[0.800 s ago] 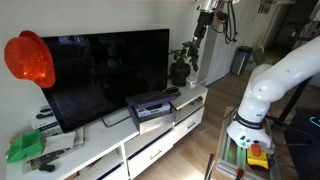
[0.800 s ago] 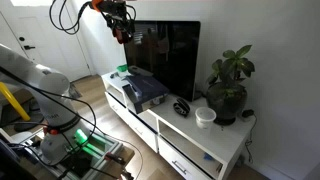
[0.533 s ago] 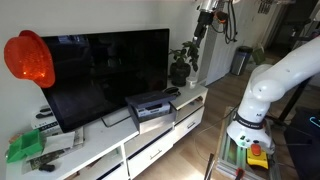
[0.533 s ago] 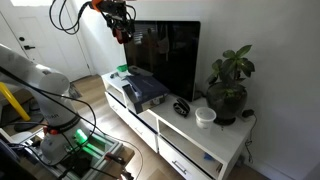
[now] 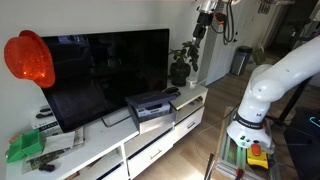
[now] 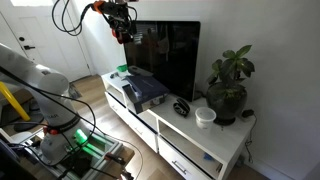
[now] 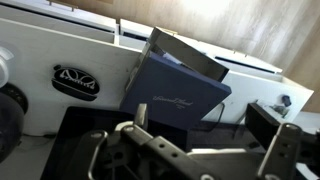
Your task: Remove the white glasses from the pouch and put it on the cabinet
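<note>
The long white cabinet (image 5: 95, 141) (image 6: 192, 150) carries a television. A small black oval pouch (image 6: 181, 107) with white lettering lies on its top beside a dark blue box (image 6: 143, 90); the pouch also shows in the wrist view (image 7: 75, 80) and in an exterior view (image 5: 172, 92). The white glasses are hidden. My gripper (image 6: 122, 27) (image 5: 205, 14) hangs high above the cabinet, near the television's upper corner. In the wrist view its fingers (image 7: 205, 142) are spread apart and empty.
The television (image 5: 110, 70) fills the cabinet's back. A potted plant (image 6: 228, 92) and a white cup (image 6: 205, 117) stand at one end, green items (image 5: 25, 147) at the other. A red-orange object (image 5: 30, 58) sits beside the screen. The robot base (image 5: 250, 125) stands on a metal-framed stand.
</note>
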`<move>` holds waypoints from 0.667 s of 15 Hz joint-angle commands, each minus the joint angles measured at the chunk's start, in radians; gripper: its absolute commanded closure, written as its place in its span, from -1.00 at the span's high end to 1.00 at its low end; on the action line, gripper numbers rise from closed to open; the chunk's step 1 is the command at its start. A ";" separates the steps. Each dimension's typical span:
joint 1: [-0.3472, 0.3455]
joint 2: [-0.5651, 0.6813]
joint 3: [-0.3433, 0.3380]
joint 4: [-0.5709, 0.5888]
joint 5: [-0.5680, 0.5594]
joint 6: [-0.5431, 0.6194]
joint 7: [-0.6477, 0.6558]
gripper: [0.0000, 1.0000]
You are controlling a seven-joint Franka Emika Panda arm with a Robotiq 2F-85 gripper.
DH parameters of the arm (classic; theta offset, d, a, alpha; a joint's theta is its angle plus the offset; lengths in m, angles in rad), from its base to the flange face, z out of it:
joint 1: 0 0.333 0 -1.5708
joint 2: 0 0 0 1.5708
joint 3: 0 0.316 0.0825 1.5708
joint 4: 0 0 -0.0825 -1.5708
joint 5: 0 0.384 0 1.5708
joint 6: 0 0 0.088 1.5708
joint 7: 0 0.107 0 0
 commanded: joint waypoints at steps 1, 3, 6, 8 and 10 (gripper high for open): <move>-0.085 0.126 0.000 -0.080 -0.018 0.263 0.068 1.00; -0.135 0.216 0.005 -0.135 -0.041 0.425 0.112 1.00; -0.149 0.388 -0.029 -0.181 -0.041 0.616 0.017 1.00; -0.125 0.490 -0.065 -0.206 0.017 0.733 -0.129 1.00; -0.157 0.457 -0.030 -0.212 -0.004 0.695 -0.075 1.00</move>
